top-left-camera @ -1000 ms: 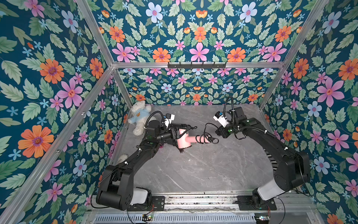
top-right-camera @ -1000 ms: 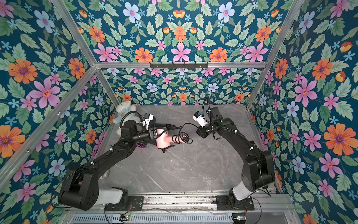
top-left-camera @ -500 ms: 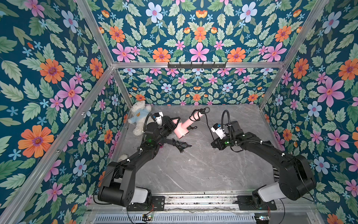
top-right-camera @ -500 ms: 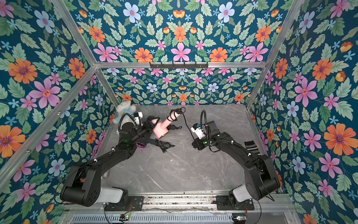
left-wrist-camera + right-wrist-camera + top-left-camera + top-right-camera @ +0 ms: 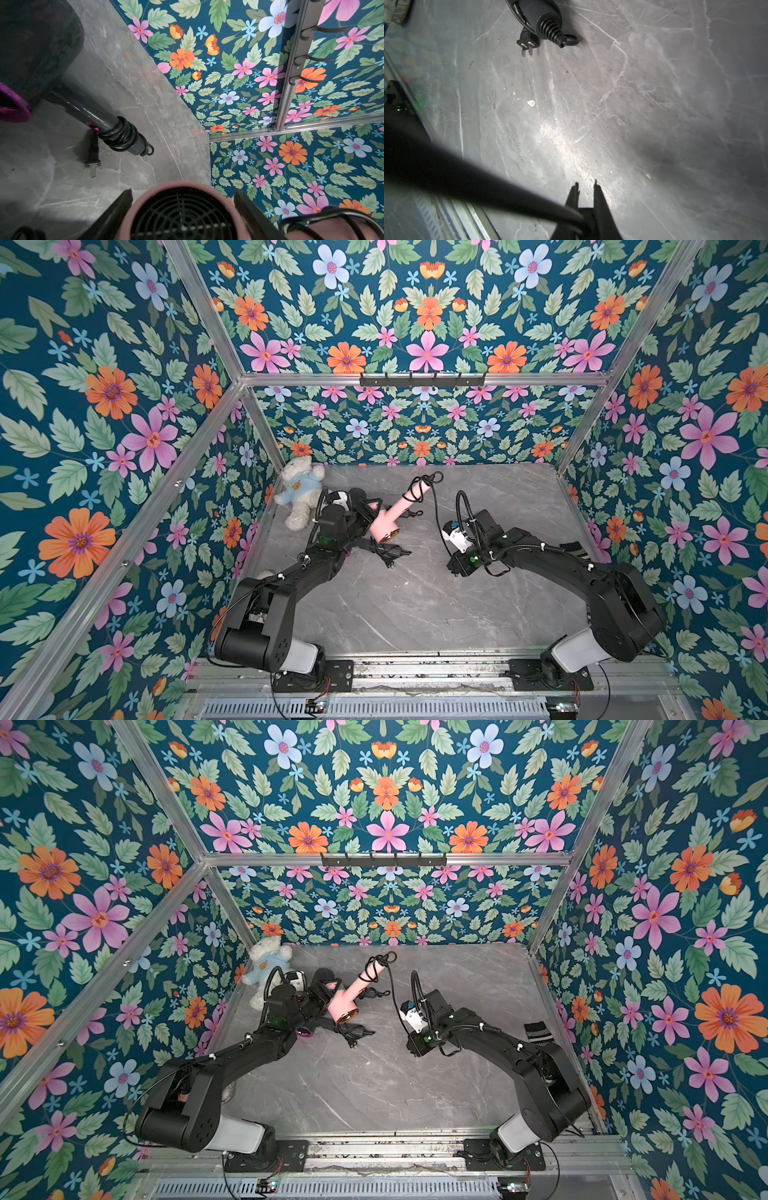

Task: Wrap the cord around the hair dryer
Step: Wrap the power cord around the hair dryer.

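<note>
Wrapping stage, mid-turn. The left claw grips the barrel of the pink plastic hair dryer and holds it clear of the grey marbled tabletop at far centre. A second ago the dryer lay level with its handle pointing right; it is now tipped so the handle slants up and toward the far wall, as it already did half a second ago. The right claw, jaws narrow, appears to pinch the dryer's black cord; it has drawn back nearer and lower, so the cord now runs in one long line from the handle tip down to it. Several coils sit on the handle's end, which suggests one more turn is being tensioned while free cord remains. Count: two arms, two claws, two hair dryers. The second, a dark grey hair dryer, lies on the tabletop at left, its cord already coiled, with one two-pin plug beside it. There are also one white plush bear in a blue jumper in the far-left corner and one black hook rail.
</note>
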`<state>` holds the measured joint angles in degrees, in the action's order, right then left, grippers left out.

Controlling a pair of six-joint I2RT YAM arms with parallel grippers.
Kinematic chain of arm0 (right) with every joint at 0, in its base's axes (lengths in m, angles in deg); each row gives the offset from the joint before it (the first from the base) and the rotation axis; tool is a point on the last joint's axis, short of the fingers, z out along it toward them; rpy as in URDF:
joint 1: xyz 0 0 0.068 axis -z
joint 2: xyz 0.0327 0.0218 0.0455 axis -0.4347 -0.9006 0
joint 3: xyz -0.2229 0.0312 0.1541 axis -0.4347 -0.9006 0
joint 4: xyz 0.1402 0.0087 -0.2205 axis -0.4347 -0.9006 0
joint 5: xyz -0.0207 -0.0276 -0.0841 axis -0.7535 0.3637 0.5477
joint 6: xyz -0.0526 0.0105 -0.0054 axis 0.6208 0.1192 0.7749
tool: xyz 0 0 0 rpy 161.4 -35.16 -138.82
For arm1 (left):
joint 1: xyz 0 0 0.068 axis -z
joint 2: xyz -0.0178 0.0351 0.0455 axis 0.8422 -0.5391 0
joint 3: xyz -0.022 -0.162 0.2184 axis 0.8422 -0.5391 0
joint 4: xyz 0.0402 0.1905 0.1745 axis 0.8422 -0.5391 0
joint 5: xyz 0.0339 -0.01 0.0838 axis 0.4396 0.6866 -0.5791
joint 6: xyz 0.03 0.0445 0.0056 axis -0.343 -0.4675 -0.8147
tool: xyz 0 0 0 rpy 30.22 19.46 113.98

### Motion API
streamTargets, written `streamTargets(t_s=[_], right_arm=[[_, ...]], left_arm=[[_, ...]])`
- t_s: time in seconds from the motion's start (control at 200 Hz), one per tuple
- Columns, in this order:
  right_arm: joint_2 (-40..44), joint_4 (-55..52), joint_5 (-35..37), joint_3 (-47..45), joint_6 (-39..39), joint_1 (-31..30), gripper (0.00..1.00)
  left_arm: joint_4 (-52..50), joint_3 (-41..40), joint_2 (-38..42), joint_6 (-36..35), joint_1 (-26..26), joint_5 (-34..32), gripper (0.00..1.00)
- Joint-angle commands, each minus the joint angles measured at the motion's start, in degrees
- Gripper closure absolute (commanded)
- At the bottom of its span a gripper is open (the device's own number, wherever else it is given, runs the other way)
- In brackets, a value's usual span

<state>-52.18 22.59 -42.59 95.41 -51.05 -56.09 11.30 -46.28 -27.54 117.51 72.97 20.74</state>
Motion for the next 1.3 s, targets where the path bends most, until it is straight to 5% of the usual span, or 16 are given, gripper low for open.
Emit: streamTargets(t_s=[0.0, 0.155, 0.33, 0.435, 0.615, 0.71, 0.8, 1.015, 1.295], right_arm=[[-0.7, -2.3, 2.1, 1.7, -2.4, 3.6, 1.0], [-7.6, -4.5, 0.6, 8.3, -4.1, 8.6, 1.0], [-16.0, -9.2, -0.1, 15.1, -4.4, 9.6, 1.0], [-16.2, -8.6, 0.0, 14.3, -4.5, 9.7, 1.0], [-14.2, -10.2, 3.1, 10.5, -3.5, 9.6, 1.0], [-11.3, -9.0, 2.6, 7.0, -4.3, 9.5, 1.0], [-9.5, -9.6, 3.7, 4.9, -4.3, 8.9, 1.0], [-5.0, -13.6, 7.7, 3.3, -3.3, 5.2, 1.0], [4.9, -18.4, 10.0, 6.9, -0.4, -0.8, 1.0]], left_arm=[[5.5, 2.6, -1.4, 2.3, -0.2, 8.6, 1.0], [31.7, 1.3, -9.4, 15.8, 0.5, 25.8, 1.0], [58.8, -0.3, -16.6, 32.5, 0.9, 29.3, 1.0], [57.9, 0.0, -16.4, 32.2, 0.9, 28.7, 1.0], [37.0, 1.7, -10.6, 19.8, 0.7, 26.4, 1.0], [7.9, 3.9, -4.1, 4.1, 0.0, 17.2, 1.0], [-13.8, 6.9, 1.7, -7.3, -0.1, -0.3, 1.0], [-24.1, 6.3, 8.0, -9.8, -0.7, -25.2, 1.0], [-35.3, 8.5, 9.0, -23.4, 4.9, -51.3, 1.0]])
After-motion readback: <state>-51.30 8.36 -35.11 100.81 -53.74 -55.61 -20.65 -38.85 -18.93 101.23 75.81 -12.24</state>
